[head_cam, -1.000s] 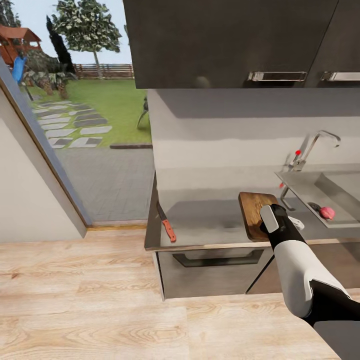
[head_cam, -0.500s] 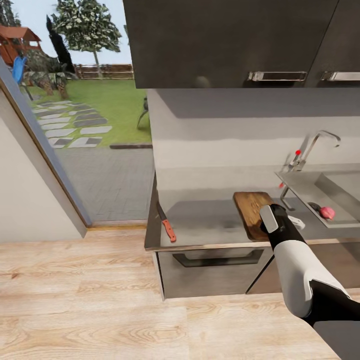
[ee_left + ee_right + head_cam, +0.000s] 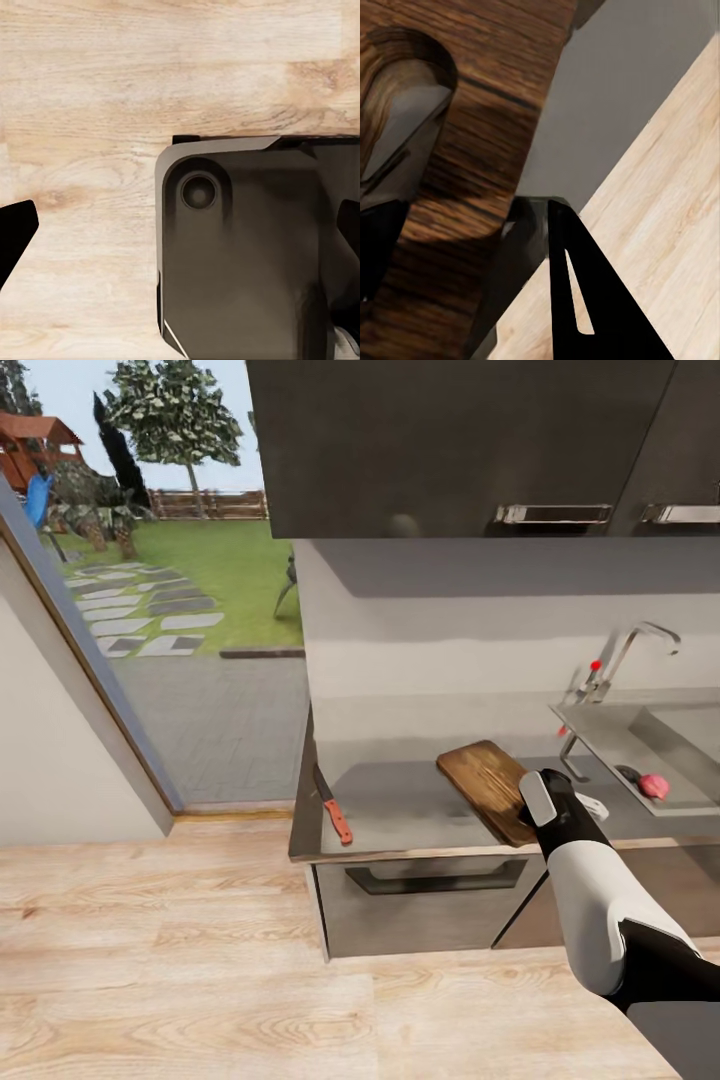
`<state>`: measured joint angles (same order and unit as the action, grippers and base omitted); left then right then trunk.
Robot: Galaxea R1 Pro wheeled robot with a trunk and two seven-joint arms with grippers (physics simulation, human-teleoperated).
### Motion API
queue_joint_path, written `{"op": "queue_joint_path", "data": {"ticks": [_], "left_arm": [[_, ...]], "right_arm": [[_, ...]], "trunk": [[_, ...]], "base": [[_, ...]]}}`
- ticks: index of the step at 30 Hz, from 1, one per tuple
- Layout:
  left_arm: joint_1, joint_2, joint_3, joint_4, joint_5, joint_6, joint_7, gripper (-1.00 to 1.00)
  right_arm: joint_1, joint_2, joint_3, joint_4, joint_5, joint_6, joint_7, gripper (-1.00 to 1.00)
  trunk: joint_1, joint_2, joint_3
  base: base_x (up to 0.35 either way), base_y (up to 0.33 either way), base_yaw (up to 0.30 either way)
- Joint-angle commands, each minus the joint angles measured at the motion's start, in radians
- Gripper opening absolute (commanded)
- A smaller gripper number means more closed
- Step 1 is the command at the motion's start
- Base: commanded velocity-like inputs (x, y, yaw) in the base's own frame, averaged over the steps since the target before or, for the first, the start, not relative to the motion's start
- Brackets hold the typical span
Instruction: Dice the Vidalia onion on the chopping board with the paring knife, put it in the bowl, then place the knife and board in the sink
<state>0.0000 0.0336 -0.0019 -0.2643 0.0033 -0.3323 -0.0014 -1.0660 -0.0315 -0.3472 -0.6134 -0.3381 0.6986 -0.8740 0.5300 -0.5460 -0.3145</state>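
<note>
The brown chopping board lies slanted on the grey countertop, its far end turned to the left. My right gripper is shut on its near end; in the right wrist view the board with its handle hole sits between my fingers. The paring knife, red-handled, lies near the counter's left front edge, apart from the board. The pinkish Vidalia onion rests in the sink. A white part of my gripper peeks out behind my right wrist. My left gripper hangs open over the floor.
A faucet stands behind the sink. Dark upper cabinets overhang the counter. Grey lower cabinets sit below it. A glass wall to a garden is at the left. My dark base rests on the wood floor.
The chopping board has swung in my right gripper, its far end moving left across the counter. The knife and the onion have stayed put.
</note>
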Motion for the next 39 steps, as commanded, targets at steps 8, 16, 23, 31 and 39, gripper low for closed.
{"op": "queue_joint_path", "data": {"ticks": [8, 16, 23, 31, 39], "left_arm": [[0.0, 0.0, 0.0, -0.001, 0.0, -0.002, 0.0, 1.0], [0.0, 0.0, 0.0, 0.013, 0.0, -0.002, 0.001, 1.0], [0.0, 0.001, 0.002, 0.031, 0.0, -0.003, 0.001, 1.0], [0.0, 0.001, 0.006, 0.04, 0.004, -0.001, 0.003, 1.0], [0.0, 0.002, 0.008, 0.041, 0.006, -0.001, 0.003, 1.0]], "right_arm": [[0.0, 0.0, -0.001, 0.012, -0.012, 0.017, -0.007, -1.0], [0.0, -0.002, 0.004, 0.001, -0.011, 0.018, -0.011, -1.0], [0.0, -0.011, 0.011, -0.001, -0.006, 0.017, -0.005, -1.0], [0.0, 0.031, 0.146, 0.009, 0.011, -0.11, 0.025, -1.0], [0.0, 0.038, 0.146, 0.009, 0.011, -0.11, 0.058, -1.0]], "trunk": [[0.001, -0.001, 0.01], [0.001, -0.001, 0.023], [0.001, -0.001, 0.032], [0.001, -0.001, 0.042], [0.001, -0.001, 0.055]], "base": [[0.0, 0.0, -0.063], [0.0, 0.0, -0.028], [0.0, 0.0, 0.0], [0.0, 0.0, 0.0], [0.0, 0.0, 0.0]]}}
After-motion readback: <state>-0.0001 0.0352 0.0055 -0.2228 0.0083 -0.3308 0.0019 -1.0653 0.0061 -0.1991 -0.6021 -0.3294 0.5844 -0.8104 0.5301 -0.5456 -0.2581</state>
